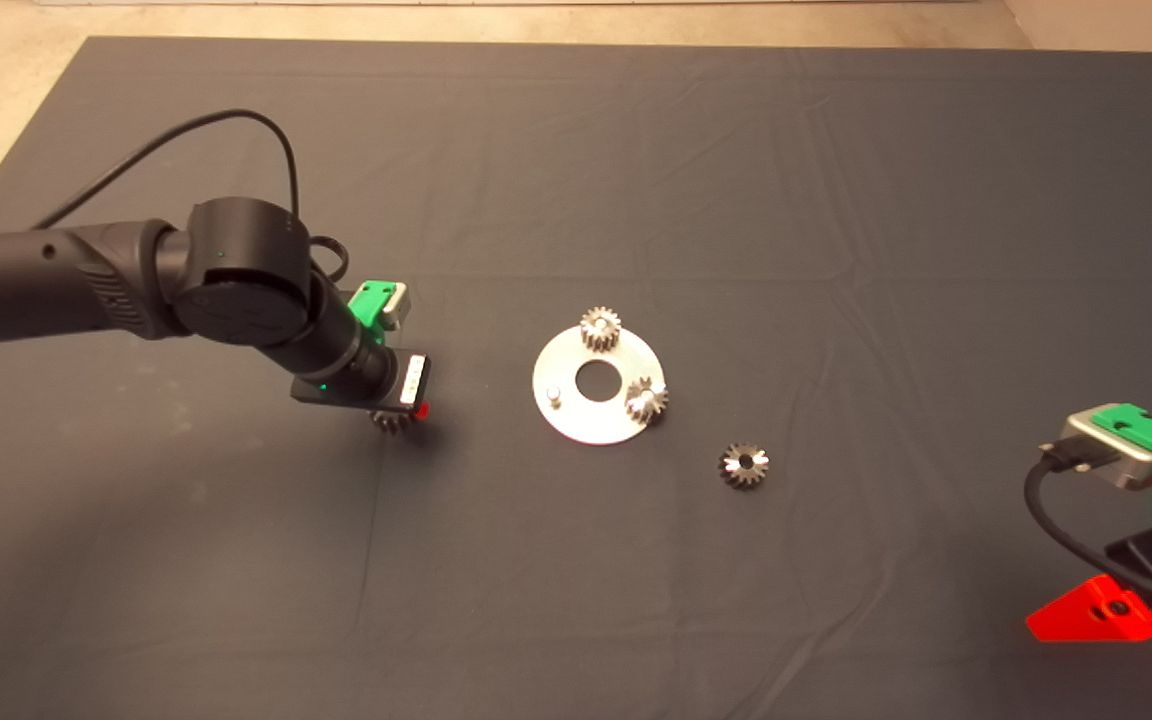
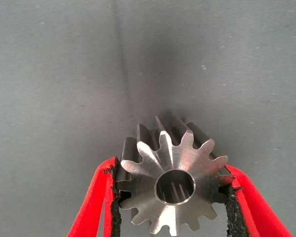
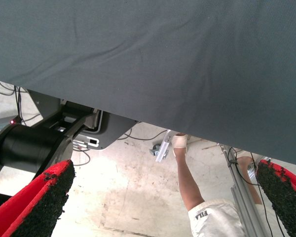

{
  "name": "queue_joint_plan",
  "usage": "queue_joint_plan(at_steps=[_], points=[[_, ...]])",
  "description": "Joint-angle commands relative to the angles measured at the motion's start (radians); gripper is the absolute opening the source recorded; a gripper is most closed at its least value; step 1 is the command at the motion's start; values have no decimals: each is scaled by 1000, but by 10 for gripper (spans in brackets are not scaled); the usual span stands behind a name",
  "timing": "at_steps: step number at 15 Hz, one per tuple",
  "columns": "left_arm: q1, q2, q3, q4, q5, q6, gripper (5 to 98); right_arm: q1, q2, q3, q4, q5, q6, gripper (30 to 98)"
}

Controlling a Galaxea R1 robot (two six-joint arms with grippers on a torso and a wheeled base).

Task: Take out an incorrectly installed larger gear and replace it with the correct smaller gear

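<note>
My left gripper (image 1: pixel 404 414) hangs low over the mat to the left of the round silver plate (image 1: pixel 588 422), shut on the smaller gear (image 1: pixel 388 422). In the left wrist view the bright silver smaller gear (image 2: pixel 173 183) sits between the two red fingers (image 2: pixel 96 202), its dark centre hole facing the camera. The larger gear (image 1: pixel 744 466), with dark toothed sides, lies loose on the mat to the right of the plate. Two small gears (image 1: pixel 600 328) (image 1: pixel 646 400) stand on the plate, and one peg (image 1: pixel 554 395) is bare. My right gripper (image 1: pixel 1096 612) waits open at the lower right edge.
The dark mat (image 1: pixel 836 200) covers the table, with pale floor past its far edge. In the right wrist view the mat's edge, the robot's base (image 3: pixel 34 148) and a person's leg (image 3: pixel 190 182) on the floor show.
</note>
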Motion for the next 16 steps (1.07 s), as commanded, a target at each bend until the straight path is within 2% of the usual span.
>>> queue_joint_plan(at_steps=[1, 6, 9, 16], points=[[-16, -6, 6, 8, -18, 2, 376, 12, 0, 2, 17, -119, 6, 978], [-15, -8, 8, 9, -19, 2, 380, 12, 2, 2, 17, -119, 6, 978], [-16, -9, 6, 10, -45, 4, 396, 12, 2, 2, 17, -118, 6, 978], [-17, -18, 3, 41, -49, 4, 450, 11, 3, 2, 17, -120, 6, 978]])
